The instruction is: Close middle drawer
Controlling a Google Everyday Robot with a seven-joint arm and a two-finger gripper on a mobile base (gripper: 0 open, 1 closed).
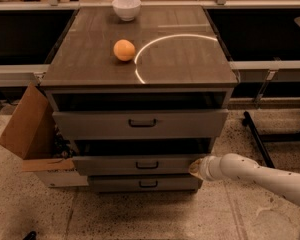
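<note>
The middle drawer (140, 164) is the second of three grey drawers, with a short flat front and a small black handle (147, 165). It stands only slightly out from the cabinet, with a dark gap above its front. My gripper (195, 167) is at the end of the white arm (255, 176) that comes in from the lower right. Its tip is against the right end of the middle drawer's front.
The top drawer (140, 123) is open a little. The lowest drawer (145, 184) is nearly flush. An orange (124, 50) and a white bowl (126, 7) sit on the cabinet top (180, 59). A cardboard box (27, 134) stands at the left. A black leg (257, 136) lies on the floor at the right.
</note>
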